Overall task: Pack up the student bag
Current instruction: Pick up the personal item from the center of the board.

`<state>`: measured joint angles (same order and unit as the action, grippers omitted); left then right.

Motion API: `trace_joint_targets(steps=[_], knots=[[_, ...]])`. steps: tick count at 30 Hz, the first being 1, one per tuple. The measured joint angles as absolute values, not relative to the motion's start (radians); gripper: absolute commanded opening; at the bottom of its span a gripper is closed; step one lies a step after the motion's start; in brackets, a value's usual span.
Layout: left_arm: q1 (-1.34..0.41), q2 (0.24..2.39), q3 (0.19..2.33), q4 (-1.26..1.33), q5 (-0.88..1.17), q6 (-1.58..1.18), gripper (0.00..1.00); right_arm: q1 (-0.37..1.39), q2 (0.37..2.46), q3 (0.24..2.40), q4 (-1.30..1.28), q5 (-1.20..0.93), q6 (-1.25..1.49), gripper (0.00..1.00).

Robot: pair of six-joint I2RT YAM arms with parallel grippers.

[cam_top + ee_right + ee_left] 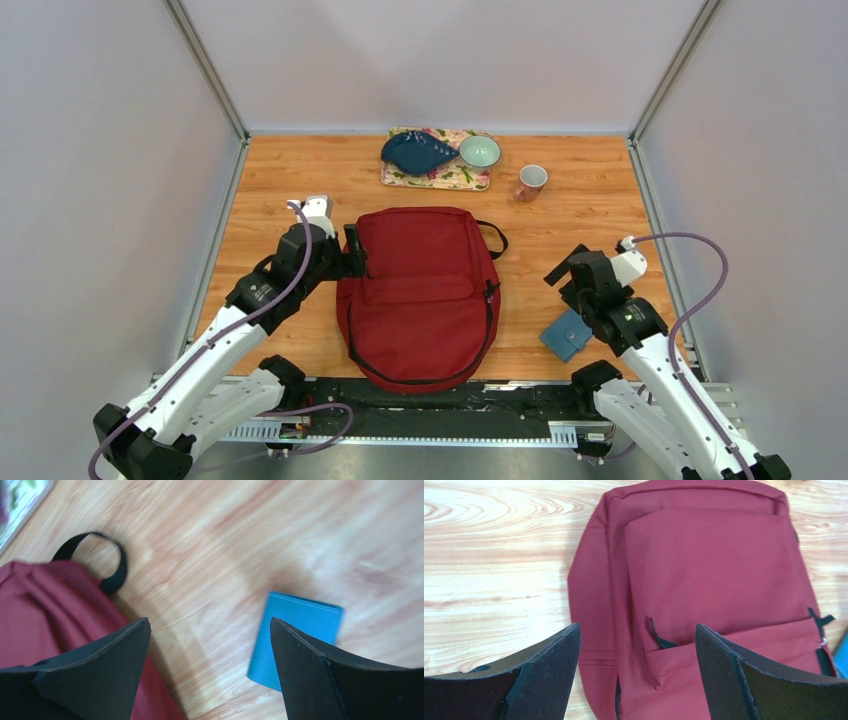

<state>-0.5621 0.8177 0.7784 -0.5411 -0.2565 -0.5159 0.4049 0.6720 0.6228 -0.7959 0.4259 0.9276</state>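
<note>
One student bag [418, 300], one wallet [565, 335], one cup [531, 181].

Wood tbl [290, 170], student bag [420, 290], blue wallet [566, 335], floral tray [450, 180], mug [531, 182]

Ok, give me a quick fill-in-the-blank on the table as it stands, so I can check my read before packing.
1. The student bag is dark ____ in colour.
2. The blue wallet lies on the table on the bag's ____ side.
3. The pale green bowl sits on a floral ____.
4. The left gripper and the right gripper both have their jaws ____, holding nothing.

Missing words: red; right; tray; open.
</note>
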Motion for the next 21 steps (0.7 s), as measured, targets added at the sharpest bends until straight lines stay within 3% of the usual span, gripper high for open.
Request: trace_joint_targets(steps=[10, 21], knots=[[-0.562, 0.85, 0.789, -0.519, -0.138, -0.537, 0.91, 0.329, 0.713, 0.633, -1.089, 0.617, 1.214, 0.95], [-0.562, 0.849, 0.789, -0.513, -0.094, -0.545, 0.91, 0.181, 0.827, 0.493, -0.986, 0.542, 1.147, 0.95]])
